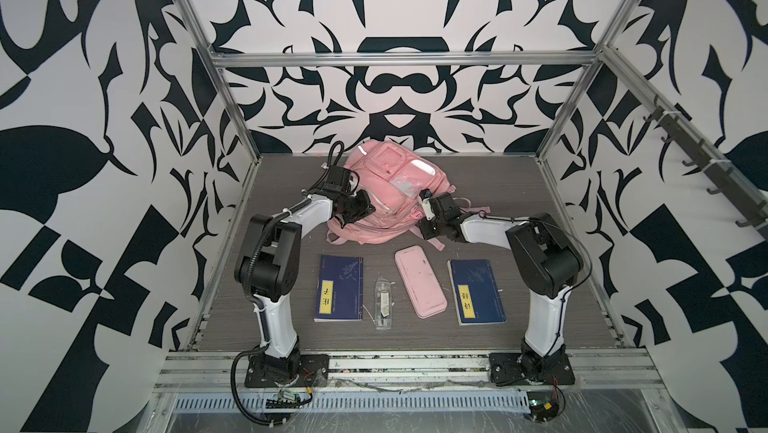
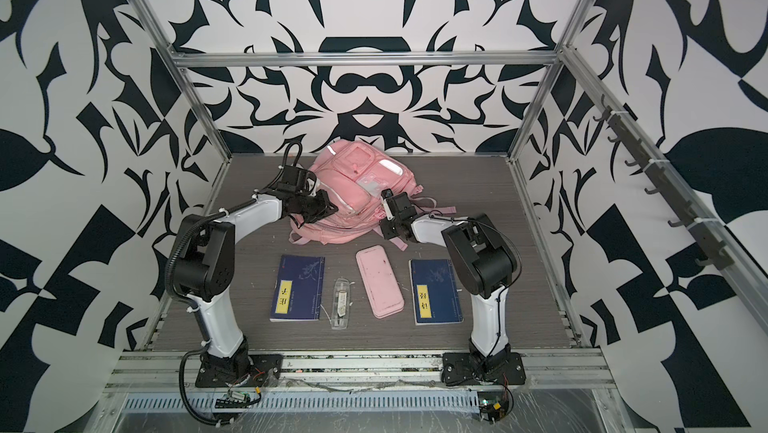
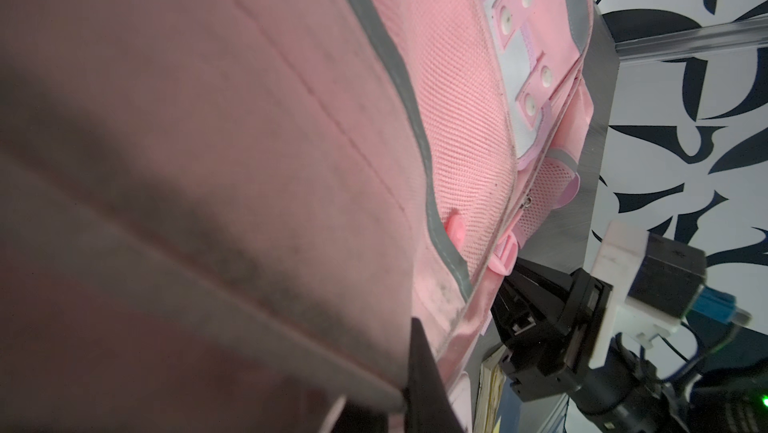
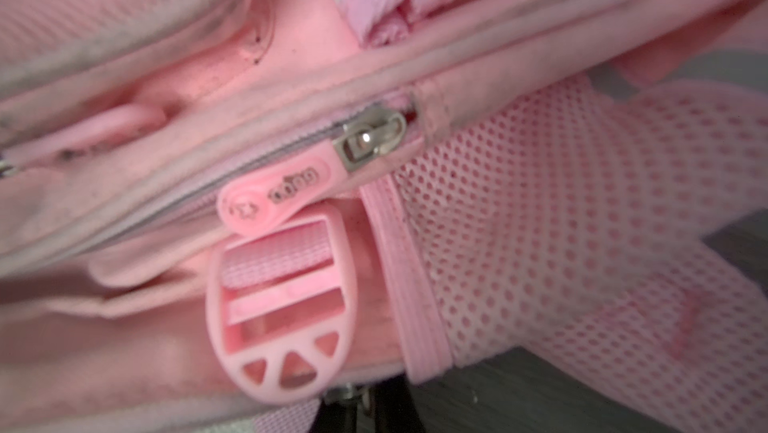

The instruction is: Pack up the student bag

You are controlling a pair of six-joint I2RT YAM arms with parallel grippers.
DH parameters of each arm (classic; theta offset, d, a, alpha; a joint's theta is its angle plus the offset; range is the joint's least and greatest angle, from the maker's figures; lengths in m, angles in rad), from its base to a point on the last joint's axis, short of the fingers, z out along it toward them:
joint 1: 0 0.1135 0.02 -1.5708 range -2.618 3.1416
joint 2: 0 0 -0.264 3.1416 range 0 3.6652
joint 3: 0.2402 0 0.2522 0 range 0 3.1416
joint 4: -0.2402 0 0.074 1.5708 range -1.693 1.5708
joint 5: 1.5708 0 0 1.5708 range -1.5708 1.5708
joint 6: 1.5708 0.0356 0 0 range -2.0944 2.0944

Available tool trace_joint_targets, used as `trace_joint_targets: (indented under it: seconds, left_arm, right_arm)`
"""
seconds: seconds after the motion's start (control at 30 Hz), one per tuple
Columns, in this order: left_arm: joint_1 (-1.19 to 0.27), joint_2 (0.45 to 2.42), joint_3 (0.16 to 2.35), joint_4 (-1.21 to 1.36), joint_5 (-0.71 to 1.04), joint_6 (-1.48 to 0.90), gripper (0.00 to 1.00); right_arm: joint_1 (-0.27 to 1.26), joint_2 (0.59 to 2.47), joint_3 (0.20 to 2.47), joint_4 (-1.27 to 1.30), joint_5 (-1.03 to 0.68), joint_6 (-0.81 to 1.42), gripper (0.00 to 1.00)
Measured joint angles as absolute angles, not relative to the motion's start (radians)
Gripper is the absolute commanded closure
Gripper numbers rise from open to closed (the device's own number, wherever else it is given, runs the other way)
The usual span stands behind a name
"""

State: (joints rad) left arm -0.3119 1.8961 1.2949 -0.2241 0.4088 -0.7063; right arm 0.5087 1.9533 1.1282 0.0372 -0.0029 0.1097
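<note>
In both top views the student bag [image 1: 386, 185] [image 2: 349, 185] lies at the far end of the tabletop [image 1: 519, 202]. The left claw [image 1: 366, 204] is pressed together at the bag's left flank and the right claw [image 1: 417, 219] is pressed together at its right flank. Two blue books [image 1: 340, 289] [image 1: 476, 291], a clear pouch [image 1: 383, 304] and a pink pencil case [image 1: 419, 281] lie in a row on the near side of the bag, apart from it. Left wrist view: bag fabric and a grey strip [image 3: 399, 77] fill the left and middle of the frame; whether fabric is pinched cannot be told. Right wrist view: a zip pull [image 4: 274, 198] rests against a strap buckle [image 4: 282, 310] on the bag.
</note>
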Motion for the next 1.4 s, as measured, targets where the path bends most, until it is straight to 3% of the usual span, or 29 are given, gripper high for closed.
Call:
trace_joint_targets:
  seconds: [0.47, 1.0, 1.4]
  left_arm:
    - [-0.305, 1.909, 1.283, -0.179, 0.417, -0.796, 1.00]
    - [-0.299, 1.909, 1.264, -0.102, 0.427, -0.915, 1.00]
    - [-0.292, 1.909, 1.264, -0.094, 0.425, -0.930, 1.00]
  right_arm:
    - [0.587, 1.858, 1.181, -0.215, 0.068, 0.114, 0.93]
    - [0.695, 1.927, 1.396, -0.400, -0.117, 0.129, 0.94]
    - [0.780, 2.060, 1.534, -0.350, -0.277, 0.284, 0.94]
